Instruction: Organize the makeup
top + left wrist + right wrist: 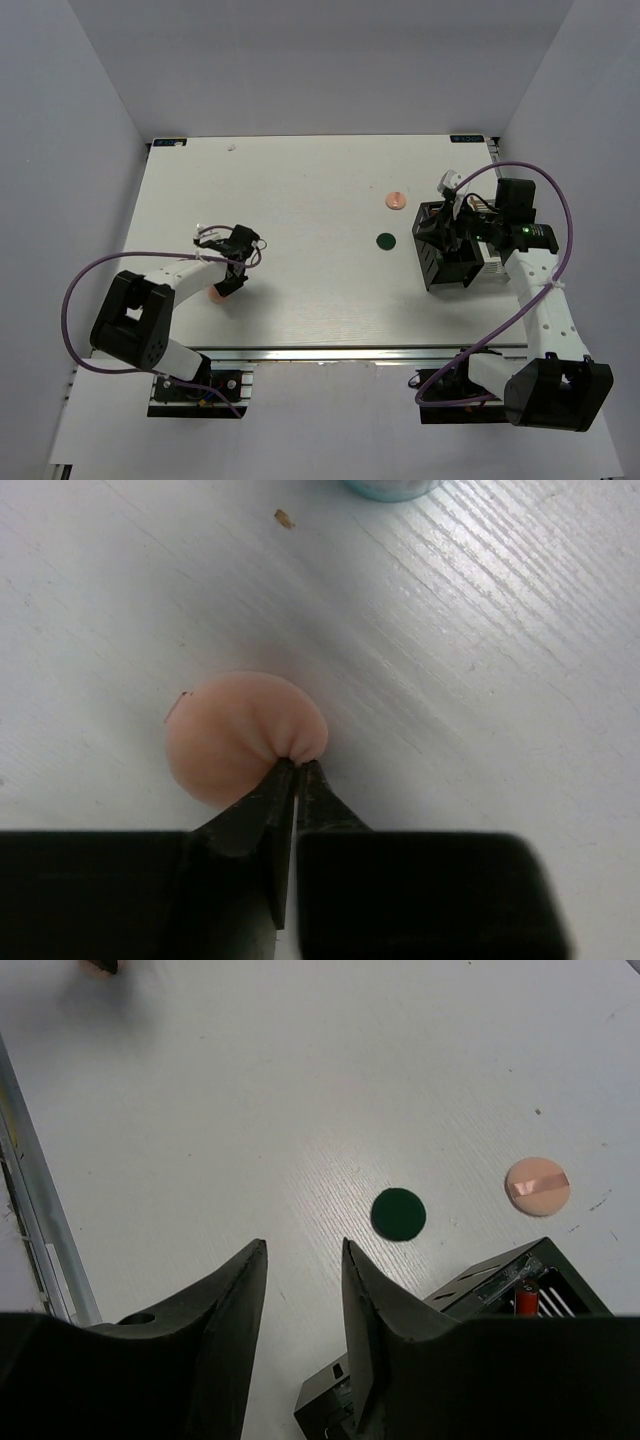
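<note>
Peach-pink disc (240, 735), eight o'clock on the table (300, 180): my left gripper (298, 768) is clamped on its edge. My right gripper (305, 1255) has its jaws apart, green disc (398, 1213) at its eight o'clock seen from above.

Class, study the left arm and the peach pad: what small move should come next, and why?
Probably lift the left gripper slightly. Its jaws are shut on the edge of the peach pad, puckering it, while the pad lies on the table. The compartment box stands to the right, so the pad should clear the surface first.

A black compartment box (436, 271) sits toward the white table's (300, 180) right side.
</note>
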Robot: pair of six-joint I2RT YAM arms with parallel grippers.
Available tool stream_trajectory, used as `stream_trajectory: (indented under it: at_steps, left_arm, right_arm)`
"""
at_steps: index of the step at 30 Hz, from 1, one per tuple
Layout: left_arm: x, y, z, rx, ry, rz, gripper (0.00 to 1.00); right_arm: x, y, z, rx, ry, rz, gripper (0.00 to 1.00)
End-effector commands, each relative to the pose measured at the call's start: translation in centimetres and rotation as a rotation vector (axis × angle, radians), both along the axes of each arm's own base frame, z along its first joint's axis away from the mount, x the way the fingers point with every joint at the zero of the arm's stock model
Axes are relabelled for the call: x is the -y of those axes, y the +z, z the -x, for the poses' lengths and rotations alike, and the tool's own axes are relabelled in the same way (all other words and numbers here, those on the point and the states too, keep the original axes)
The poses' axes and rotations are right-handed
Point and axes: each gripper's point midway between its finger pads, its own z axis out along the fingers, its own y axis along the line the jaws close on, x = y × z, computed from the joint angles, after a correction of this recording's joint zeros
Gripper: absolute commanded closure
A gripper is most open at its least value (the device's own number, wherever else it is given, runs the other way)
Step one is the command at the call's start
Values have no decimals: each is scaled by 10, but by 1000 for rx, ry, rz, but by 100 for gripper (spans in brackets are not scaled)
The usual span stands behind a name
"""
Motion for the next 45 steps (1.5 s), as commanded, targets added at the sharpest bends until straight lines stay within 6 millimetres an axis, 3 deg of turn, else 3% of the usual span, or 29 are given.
stream_trajectory:
  at_steps: [1,2,4,8,9,11,15,17,18,19,20,21,22,23,24,25,26,28,32,33,38,45]
  left_arm:
    - [-3,-3,13,-28,-2,10,84]
    - [-3,0,12,-17,-11,16,93]
    - [3,6,8,2,-27,47,100]
    - [42,39,-19,109,-167,215,100]
    - [52,58,-31,173,-217,253,100]
    - [75,77,-37,210,-295,353,100]
    - [130,140,-51,370,-543,575,100]
    - [158,176,-59,503,-672,695,100]
    - [180,191,-48,523,-780,813,100]
    - [194,212,-51,618,-865,881,100]
    - [204,221,-46,643,-932,937,100]
    - [219,236,-28,656,-1064,1052,100]
    - [230,258,-26,767,-1142,1147,100]
    - [235,269,-17,793,-1199,1221,100]
    - [239,279,-6,813,-1271,1290,100]
    - [240,312,2,939,-1334,1368,100]
    - [243,307,0,931,-1337,1422,100]
    - [241,329,11,1047,-1423,1470,100]
    - [244,341,11,1103,-1476,1501,100]
    - [240,353,18,1156,-1490,1539,100]
    - [236,363,22,1213,-1479,1666,100]
    - [241,359,16,1192,-1464,1683,100]
  right_arm:
    - [-5,12,-1,41,26,-25,58]
    - [-5,13,-1,42,28,-26,58]
    - [-6,13,-1,44,32,-30,58]
    - [-7,15,0,49,38,-35,58]
    - [-7,15,0,50,39,-35,58]
    - [-9,14,1,44,48,-41,58]
    - [-16,3,3,-33,64,-48,58]
    - [-36,-4,11,-112,91,-45,58]
    - [-41,-5,11,-139,87,-61,58]
    - [-52,-4,6,-118,95,-88,58]
    - [-59,-1,9,-227,51,-154,58]
    - [-65,2,7,-272,26,-193,57]
    - [-77,-2,12,-344,18,-235,53]
    - [-88,19,2,-394,-43,-346,51]
    - [-96,26,3,-405,-29,-394,49]
    - [-111,32,11,-419,17,-425,39]
    - [-119,37,10,-419,15,-453,36]
    - [-138,50,4,-443,31,-506,30]
    - [-148,66,-14,-444,34,-592,25]
    - [-151,69,-18,-448,52,-602,24]
    - [-160,84,-21,-446,141,-667,24]
    - [-164,98,-16,-383,243,-677,28]
